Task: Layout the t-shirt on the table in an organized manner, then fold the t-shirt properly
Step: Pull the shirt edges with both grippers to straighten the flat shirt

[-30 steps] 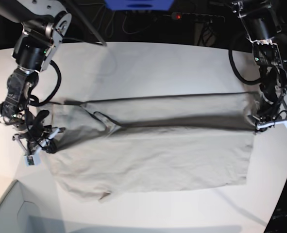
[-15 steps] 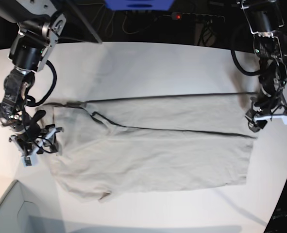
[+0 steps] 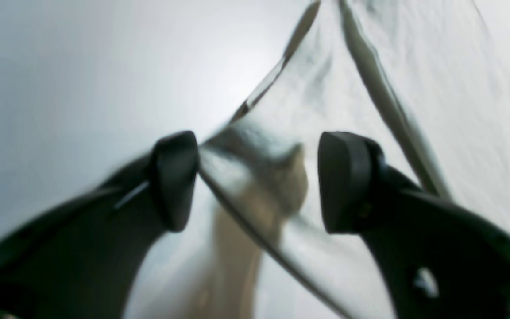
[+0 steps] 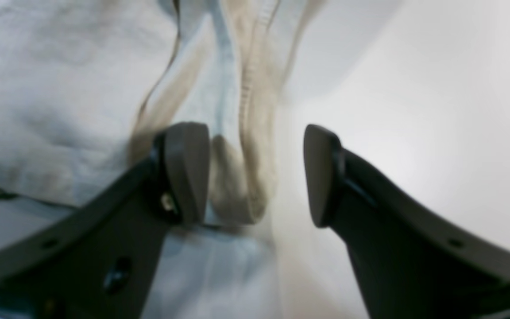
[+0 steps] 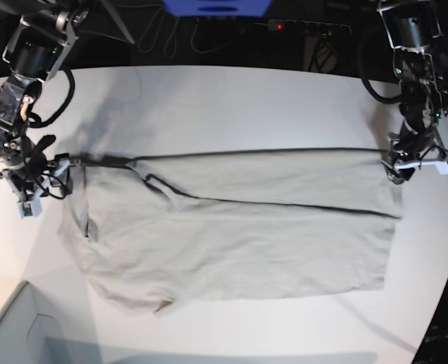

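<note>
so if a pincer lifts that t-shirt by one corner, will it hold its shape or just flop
Probably flop: the t-shirt lies flat with soft wrinkles and a folded-over flap. In the left wrist view its edge sags and curls between the pads, suggesting thin, light cloth. It would likely drag across the table rather than slide rigidly.

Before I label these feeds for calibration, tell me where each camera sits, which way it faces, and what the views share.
Base: mounted high, looking down on the table, the spread t-shirt and both arms.
Left wrist: on the left arm, looking past the open left end effector at a t-shirt corner lying between its fingers.
Right wrist: on the right arm, looking past the open right end effector at bunched t-shirt fabric and table.
Shared: all three show the t-shirt on the white table.
</note>
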### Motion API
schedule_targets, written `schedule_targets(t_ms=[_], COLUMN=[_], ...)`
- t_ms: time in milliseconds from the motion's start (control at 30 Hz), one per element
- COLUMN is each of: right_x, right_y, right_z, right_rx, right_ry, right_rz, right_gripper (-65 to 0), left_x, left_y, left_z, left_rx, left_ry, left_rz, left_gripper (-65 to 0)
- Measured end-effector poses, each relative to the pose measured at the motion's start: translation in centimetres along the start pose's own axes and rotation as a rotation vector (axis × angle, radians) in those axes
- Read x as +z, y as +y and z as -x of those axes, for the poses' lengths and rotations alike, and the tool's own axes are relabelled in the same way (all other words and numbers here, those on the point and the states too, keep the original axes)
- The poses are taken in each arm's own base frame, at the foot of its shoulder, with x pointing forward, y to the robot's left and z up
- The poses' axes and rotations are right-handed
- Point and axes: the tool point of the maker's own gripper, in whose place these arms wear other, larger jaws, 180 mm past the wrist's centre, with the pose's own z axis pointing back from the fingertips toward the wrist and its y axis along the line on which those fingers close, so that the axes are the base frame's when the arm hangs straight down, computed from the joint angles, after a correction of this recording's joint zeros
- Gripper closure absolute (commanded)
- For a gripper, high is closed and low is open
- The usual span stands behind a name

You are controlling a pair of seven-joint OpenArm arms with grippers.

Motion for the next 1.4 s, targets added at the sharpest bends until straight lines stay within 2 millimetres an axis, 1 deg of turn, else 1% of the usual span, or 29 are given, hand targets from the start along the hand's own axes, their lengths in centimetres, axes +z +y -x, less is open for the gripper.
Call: schedule_targets(t_ms=[33, 133, 167, 200, 300, 333, 400, 500, 600, 633, 700, 733, 833, 900, 933, 1000, 1067, 1100, 1167, 1233, 1267, 1300, 1333, 1367, 1400], right_x=[0.1, 0.3, 0.4, 0.5, -0.1, -0.4, -0.8, -1.0, -0.7, -0.7, -0.5, 0.0, 2.4, 3.8, 4.4, 5.2, 6.1, 6.5, 7.3, 7.2, 7.0, 6.8, 6.6, 6.5, 6.5], right_y=[0.0, 0.2, 0.4, 0.5, 1.0, 1.2, 1.4, 1.6, 1.7, 1.8, 1.6, 1.3, 0.2, 0.1, 0.2, 0.6, 0.7, 0.6, 0.4, 0.0, -0.2, -0.5, -0.6, -1.0, -1.6], right_z=[0.2, 2.0, 2.5, 3.1, 4.7, 4.9, 4.8, 4.9, 5.4, 5.5, 5.6, 5.9, 7.0, 7.3, 6.8, 4.5, 2.2, 1.4, 0.7, 0.8, 0.2, -1.3, -3.0, -4.3, -5.6], right_rx=[-0.002, -0.001, -0.003, -0.004, -0.039, -0.058, -0.089, -0.115, -0.128, -0.129, -0.118, -0.111, -0.062, -0.022, -0.004, 0.011, 0.021, 0.033, 0.061, 0.076, 0.079, 0.081, 0.076, 0.081, 0.097], right_ry=[0.002, 0.039, 0.047, 0.058, 0.089, 0.073, 0.035, -0.012, -0.025, -0.024, -0.011, -0.002, 0.023, 0.028, 0.016, -0.06, -0.134, -0.151, -0.14, -0.072, -0.059, -0.08, -0.11, -0.117, -0.116], right_rz=[-0.001, -0.004, -0.006, -0.008, -0.033, -0.043, -0.056, -0.065, -0.067, -0.067, -0.061, -0.046, 0.015, 0.041, 0.047, 0.054, 0.061, 0.068, 0.086, 0.101, 0.111, 0.122, 0.121, 0.127, 0.14], right_gripper=[-33.9, -33.8, -33.8, -33.8, -33.7, -33.1, -28.9, -17.7, -2.2, 0.0, 0.0, 0.0, 0.0, 0.0, 0.0, 0.0, 0.0, 0.0, 0.0, 0.0, 0.0, 0.0, 0.0, 0.0, 0.0], left_x=[-0.2, -0.5, -0.5, -0.6, -0.6, -0.6, -0.6, -0.5, -0.5, -0.5, -0.4, -0.4, 0.5, 1.3, 1.6, 2.0, 2.2, 2.2, 2.1, 1.9, 1.8, 1.6, 1.4, 1.2, 1.0], left_y=[0.1, 0.6, 0.7, 0.9, 0.9, 1.0, 1.0, 1.1, 1.3, 1.3, 1.4, 1.4, 1.9, 2.2, 2.1, 2.0, 1.0, 0.5, -0.3, -1.0, -1.5, -2.0, -3.0, -4.1, -5.2], left_z=[0.0, 0.3, 0.4, 0.5, 0.5, 0.4, 0.4, 0.3, 0.1, 0.1, 0.0, -0.3, -0.6, -0.2, -0.1, -0.2, -0.7, -0.9, -1.7, -2.3, -2.7, -3.6, -4.7, -5.8, -7.0], left_rx=[0.003, 0.017, 0.02, 0.024, 0.03, 0.032, 0.031, 0.027, 0.014, 0.014, 0.013, 0.008, -0.027, -0.047, -0.052, -0.072, -0.08, -0.082, -0.089, -0.086, -0.087, -0.092, -0.095, -0.094, -0.095], left_ry=[0.002, 0.003, 0.007, 0.01, 0.011, 0.01, 0.01, 0.01, 0.037, 0.036, 0.03, 0.029, 0.055, 0.075, 0.086, 0.097, 0.087, 0.082, 0.065, 0.056, 0.052, 0.044, 0.031, 0.022, 0.012], left_rz=[-0.005, -0.02, -0.023, -0.025, -0.023, -0.024, -0.023, -0.024, -0.025, -0.025, -0.022, -0.02, -0.034, -0.032, -0.03, -0.036, -0.017, -0.002, 0.017, 0.028, 0.034, 0.041, 0.064, 0.082, 0.097], left_gripper=[-30.9, -9.2, -3.1, 0.0, -1.4, -0.2, 0.0, -0.1, -0.1, -0.1, -0.1, -0.1, -0.1, -0.1, -0.1, -0.1, -0.1, -0.1, -0.1, -0.1, -0.1, -0.1, -0.1, -0.1, -0.1])
